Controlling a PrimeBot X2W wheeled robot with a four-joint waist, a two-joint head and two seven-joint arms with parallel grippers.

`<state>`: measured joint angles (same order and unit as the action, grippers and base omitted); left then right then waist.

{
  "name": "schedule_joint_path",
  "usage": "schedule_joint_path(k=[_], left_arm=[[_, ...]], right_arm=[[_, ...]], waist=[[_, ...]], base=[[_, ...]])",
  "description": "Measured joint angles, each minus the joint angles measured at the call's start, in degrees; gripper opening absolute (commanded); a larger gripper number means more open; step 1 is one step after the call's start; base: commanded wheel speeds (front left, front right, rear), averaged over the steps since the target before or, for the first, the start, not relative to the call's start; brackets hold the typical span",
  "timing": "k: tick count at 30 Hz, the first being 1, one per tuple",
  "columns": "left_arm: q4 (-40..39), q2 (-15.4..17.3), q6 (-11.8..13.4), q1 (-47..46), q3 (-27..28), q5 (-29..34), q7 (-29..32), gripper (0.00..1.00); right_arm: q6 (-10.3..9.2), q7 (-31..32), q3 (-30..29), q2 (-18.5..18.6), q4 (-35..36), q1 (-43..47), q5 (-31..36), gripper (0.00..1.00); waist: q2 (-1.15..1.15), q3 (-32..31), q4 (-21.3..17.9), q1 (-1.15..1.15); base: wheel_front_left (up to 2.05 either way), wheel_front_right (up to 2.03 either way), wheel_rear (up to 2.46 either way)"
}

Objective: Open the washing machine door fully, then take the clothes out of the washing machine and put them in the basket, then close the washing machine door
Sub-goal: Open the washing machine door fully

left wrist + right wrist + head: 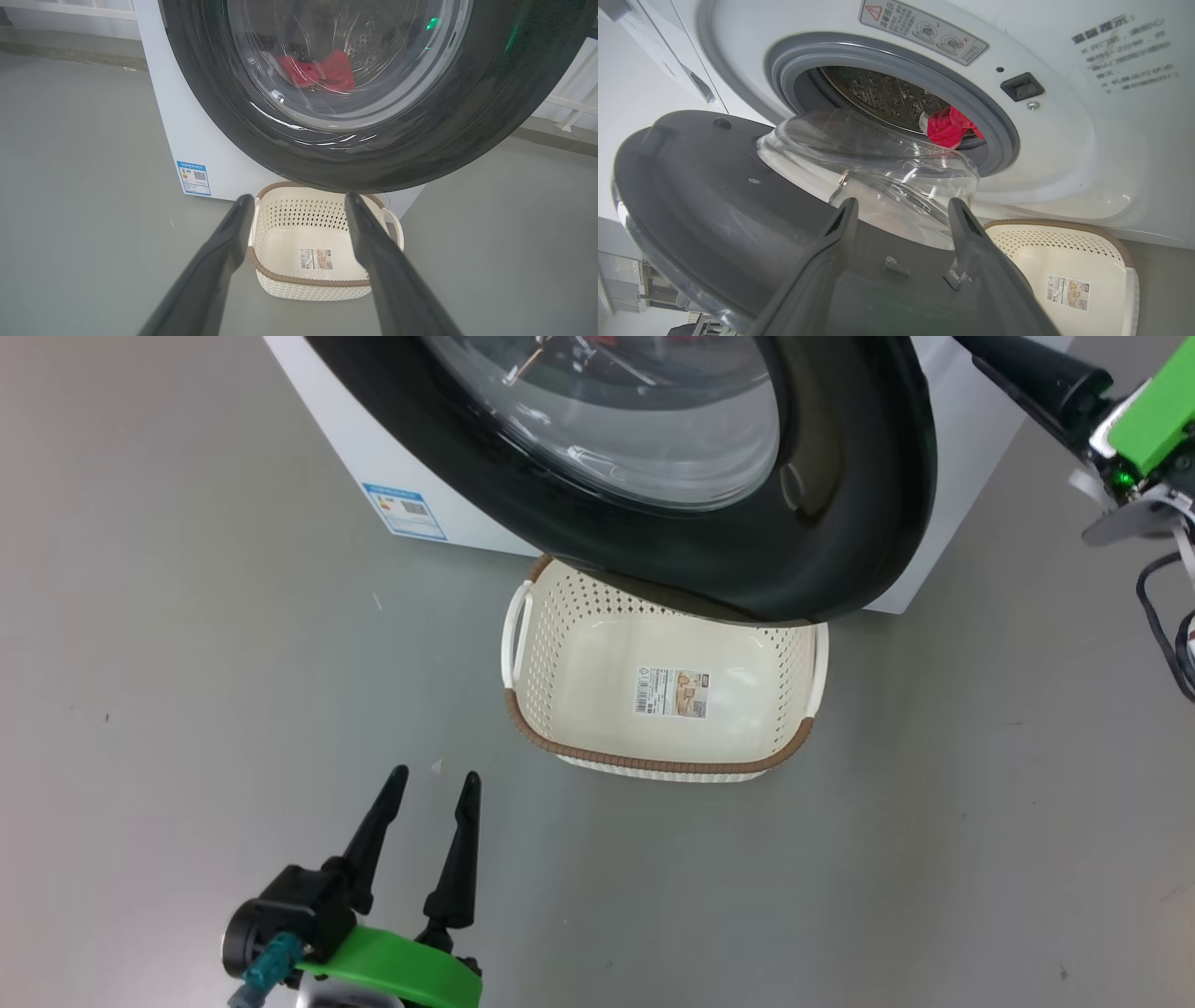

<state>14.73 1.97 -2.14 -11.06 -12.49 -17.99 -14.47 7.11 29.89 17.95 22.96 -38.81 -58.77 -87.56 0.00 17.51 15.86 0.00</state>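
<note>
the washing machine door [840,523] stands partly open, a wide glossy black ring around a bulging bowl of clear glass that catches streaks of light. its inner face is matt dark grey plastic with small screws. the washing machine [1064,154] is a smooth white box with a soft grey rubber ring [887,60] round the mouth and a perforated steel drum [878,93] behind it. the clothes [948,128], crumpled bright red fabric, lie in the drum near the mouth. a blue label sticker [404,511] sits low on the white front.

the basket [653,767] is cream plastic, rectangular with rounded corners, its sides pierced with small holes, its rim brown and woven-looking, its handles white, a paper label [672,692] on its base. it stands on the floor just in front of the machine, partly under the door.

the left claw [435,775] hangs wide and holds nothing, its long dark fingers tapering to points. the right claw [903,207] is spread wide over the door's inner face, gripping nothing.

the floor [187,616] is smooth matt grey with a few specks. white bars [570,100] run along the wall.
</note>
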Motion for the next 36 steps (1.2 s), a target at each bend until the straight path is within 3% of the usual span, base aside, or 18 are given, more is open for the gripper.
schedule_joint_path(k=[23,36], left_arm=[[-0.03,0.03,-1.9,3.23,4.27,1.86,0.0,1.0],[0.08,0.04,-2.45,4.15,6.31,2.32,0.0,1.0]], right_arm=[[0.0,-9.42,-2.29,2.6,9.88,24.33,0.13,1.0],[0.0,-19.65,2.64,3.3,16.31,34.9,8.24,1.0]], waist=[[0.0,-4.08,-3.9,0.0],[0.0,-5.62,-5.11,0.0]], base=[[0.0,0.0,0.0],[0.0,0.0,0.0]])
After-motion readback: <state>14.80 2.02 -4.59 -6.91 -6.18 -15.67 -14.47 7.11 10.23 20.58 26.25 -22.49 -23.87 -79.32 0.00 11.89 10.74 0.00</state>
